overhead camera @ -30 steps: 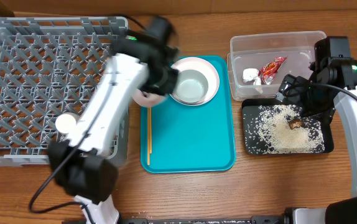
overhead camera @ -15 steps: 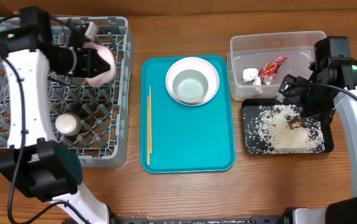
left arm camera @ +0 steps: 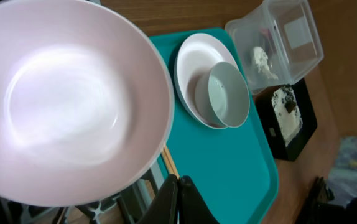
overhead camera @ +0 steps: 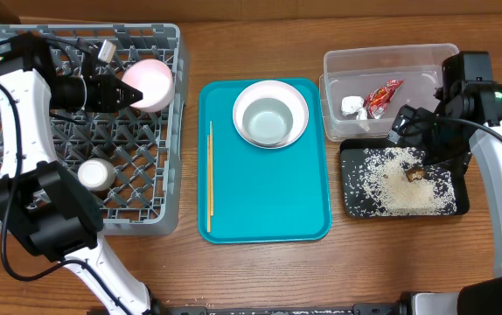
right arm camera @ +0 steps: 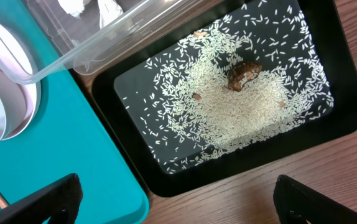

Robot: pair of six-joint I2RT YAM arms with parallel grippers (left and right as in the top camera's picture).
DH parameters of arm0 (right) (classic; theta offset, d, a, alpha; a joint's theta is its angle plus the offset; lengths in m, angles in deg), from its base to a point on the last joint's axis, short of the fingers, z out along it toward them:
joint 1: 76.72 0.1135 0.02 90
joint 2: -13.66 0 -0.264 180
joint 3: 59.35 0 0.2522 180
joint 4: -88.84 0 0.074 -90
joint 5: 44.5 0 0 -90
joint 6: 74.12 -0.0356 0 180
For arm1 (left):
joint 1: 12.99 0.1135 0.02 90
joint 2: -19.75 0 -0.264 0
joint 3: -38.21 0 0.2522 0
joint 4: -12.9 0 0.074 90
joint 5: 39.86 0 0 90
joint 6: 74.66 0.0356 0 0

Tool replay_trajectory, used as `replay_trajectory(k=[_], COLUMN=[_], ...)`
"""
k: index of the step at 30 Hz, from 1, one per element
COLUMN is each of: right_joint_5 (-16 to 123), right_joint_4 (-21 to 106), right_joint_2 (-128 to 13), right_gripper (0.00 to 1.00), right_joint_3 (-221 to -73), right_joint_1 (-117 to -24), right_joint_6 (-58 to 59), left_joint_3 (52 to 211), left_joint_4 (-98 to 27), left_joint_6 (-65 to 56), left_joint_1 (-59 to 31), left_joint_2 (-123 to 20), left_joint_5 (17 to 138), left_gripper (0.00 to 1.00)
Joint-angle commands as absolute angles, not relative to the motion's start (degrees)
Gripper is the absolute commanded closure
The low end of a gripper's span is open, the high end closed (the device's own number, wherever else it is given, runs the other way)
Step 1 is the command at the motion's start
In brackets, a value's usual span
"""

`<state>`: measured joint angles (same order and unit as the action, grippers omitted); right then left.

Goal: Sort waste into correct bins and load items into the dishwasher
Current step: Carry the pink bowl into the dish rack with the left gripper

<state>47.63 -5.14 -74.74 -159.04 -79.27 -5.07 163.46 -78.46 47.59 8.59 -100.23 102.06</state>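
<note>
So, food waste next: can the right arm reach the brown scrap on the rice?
Probably yes: the brown scrap lies uncovered in the black tray, just below the open right fingers.

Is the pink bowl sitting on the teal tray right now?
No, the pink bowl sits in the grey dish rack, left of the teal tray.
</note>
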Motion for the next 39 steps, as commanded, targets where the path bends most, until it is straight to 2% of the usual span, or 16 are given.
replay_trajectory(k=[1,5,7,8,14,22,26,32,36,39], right_joint_5=[47.11,47.13,47.11,47.13,47.11,47.11,47.11,47.09,47.11,47.11], right_joint_4=[-5.03,-5.08,-5.14,-5.19,-5.21,-5.19,-5.19,-4.97,-4.99,-4.99], right_joint_2=[-73.60,-73.60,-73.60,-73.60,-73.60,-73.60,-73.62,-73.62,-73.60,-73.60], right_gripper=[0.00,0.00,0.00,0.00,0.00,0.00,0.00,0.00,0.00,0.00], right_joint_3=[-160.40,-160.40,-160.40,-160.40,-160.40,-160.40,-160.40,-160.40,-160.40,-160.40], right_joint_1=[-79.31,-79.31,-79.31,-79.31,-79.31,-79.31,-79.31,-79.31,-79.31,-79.31], right_joint_6=[-4.94,-4.94,-4.96,-4.94,-4.96,-4.94,-4.94,-4.92,-4.92,-4.92], left_joint_3=[163.89,163.89,163.91,163.91,163.91,163.91,163.91,163.89,163.87,163.87], left_joint_4=[-78.13,-78.22,-78.53,-78.90,-80.28,-73.26,-69.04,-66.13,-65.94,-65.92], left_joint_6=[50.10,50.08,49.97,49.40,47.37,33.40,27.92,18.80,18.23,17.64], left_joint_1=[10.60,11.74,11.74,11.74,9.64,-0.98,-7.32,-15.37,-18.21,-18.47], left_joint_2=[-100.91,-100.89,-100.80,-100.52,-97.89,-93.24,-91.80,-92.39,-93.70,-95.03], left_joint_5=[107.83,111.68,112.90,113.21,108.97,84.80,72.84,44.56,36.97,36.19], left_gripper=[0.96,0.96,0.80,0.78,0.72,0.65,0.65,0.55,0.55,0.53])
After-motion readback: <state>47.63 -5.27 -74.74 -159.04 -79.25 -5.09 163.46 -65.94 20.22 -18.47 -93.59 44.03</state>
